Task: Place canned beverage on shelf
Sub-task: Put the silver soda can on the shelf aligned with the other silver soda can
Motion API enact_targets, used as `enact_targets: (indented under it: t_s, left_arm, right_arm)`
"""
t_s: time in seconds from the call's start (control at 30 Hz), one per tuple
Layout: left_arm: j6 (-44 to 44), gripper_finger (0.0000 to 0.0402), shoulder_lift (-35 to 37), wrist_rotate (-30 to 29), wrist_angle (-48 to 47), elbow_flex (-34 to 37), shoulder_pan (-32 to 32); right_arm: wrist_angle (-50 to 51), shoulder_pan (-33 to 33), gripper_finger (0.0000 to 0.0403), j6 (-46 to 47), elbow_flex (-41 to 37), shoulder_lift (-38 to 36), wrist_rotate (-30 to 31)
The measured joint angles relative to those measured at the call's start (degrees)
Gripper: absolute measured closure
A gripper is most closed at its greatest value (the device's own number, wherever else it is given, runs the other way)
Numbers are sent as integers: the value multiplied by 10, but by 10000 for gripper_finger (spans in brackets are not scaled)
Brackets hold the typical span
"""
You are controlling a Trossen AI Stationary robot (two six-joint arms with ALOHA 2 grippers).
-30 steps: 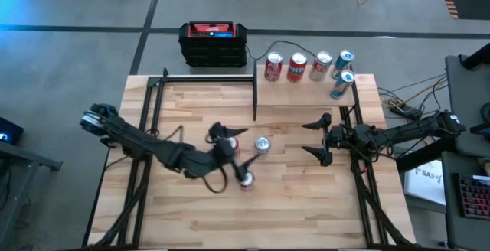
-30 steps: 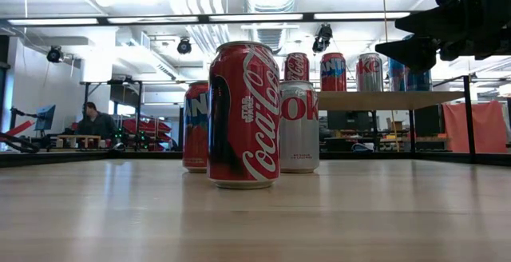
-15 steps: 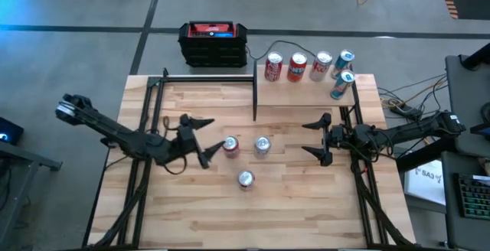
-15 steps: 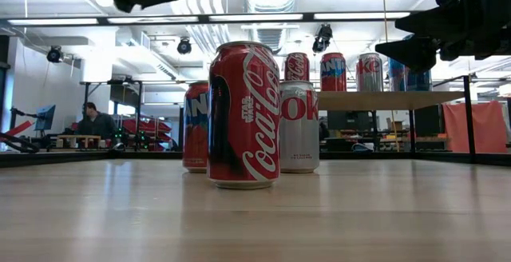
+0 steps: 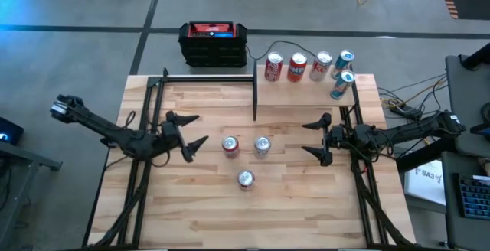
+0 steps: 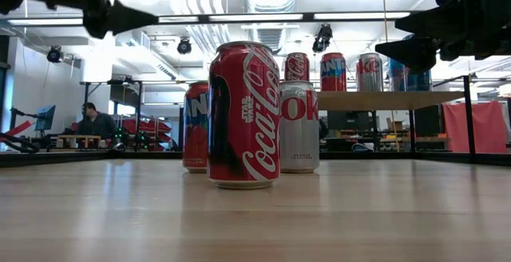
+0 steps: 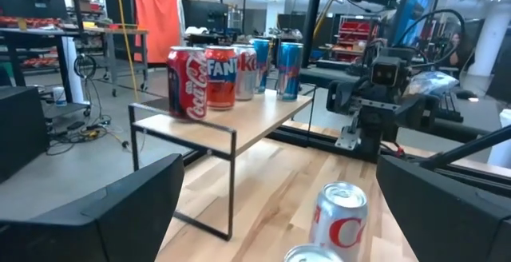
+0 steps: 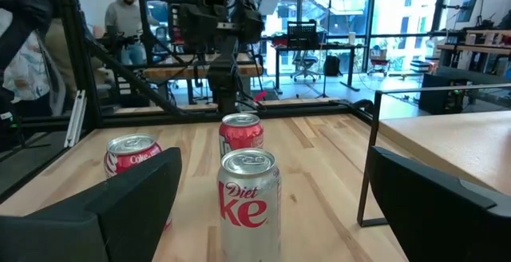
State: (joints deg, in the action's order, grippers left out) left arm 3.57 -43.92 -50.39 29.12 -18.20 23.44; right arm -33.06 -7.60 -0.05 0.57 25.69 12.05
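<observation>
Three cans stand upright on the wooden table: a red Fanta can (image 5: 230,145), a silver Diet Coke can (image 5: 262,145) and a red Coca-Cola can (image 5: 245,179) nearer the front edge. The shelf (image 5: 306,98) stands at the far right and carries several cans (image 5: 296,67). My left gripper (image 5: 187,132) hangs open to the left of the Fanta can, clear of it, pointing level at the cans. My right gripper (image 5: 316,136) waits open to the right of the Diet Coke can (image 8: 250,198), with nothing between its fingers.
A black-and-red box (image 5: 213,43) sits on the floor beyond the table's far edge. Black frame rails (image 5: 153,105) run along the table's left and right sides. People (image 8: 124,22) stand in the room behind the table. Bare tabletop (image 5: 253,220) lies along the near edge.
My left gripper has drawn back from over the Fanta can toward the table's left edge, staying open and sinking a little. All three cans on the table have kept their places.
</observation>
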Motion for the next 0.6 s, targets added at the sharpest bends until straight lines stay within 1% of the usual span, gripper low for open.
enact_targets:
  t_s: [0.23,0.43,0.6]
  left_arm:
    - [0,2,89,-2,0,65,0]
    - [0,2,151,-16,-2,108,0]
    - [0,2,203,-16,-4,152,-1]
  right_arm:
    - [0,0,19,0,0,0,0]
    - [0,0,19,0,0,0,0]
    - [0,0,19,0,0,0,0]
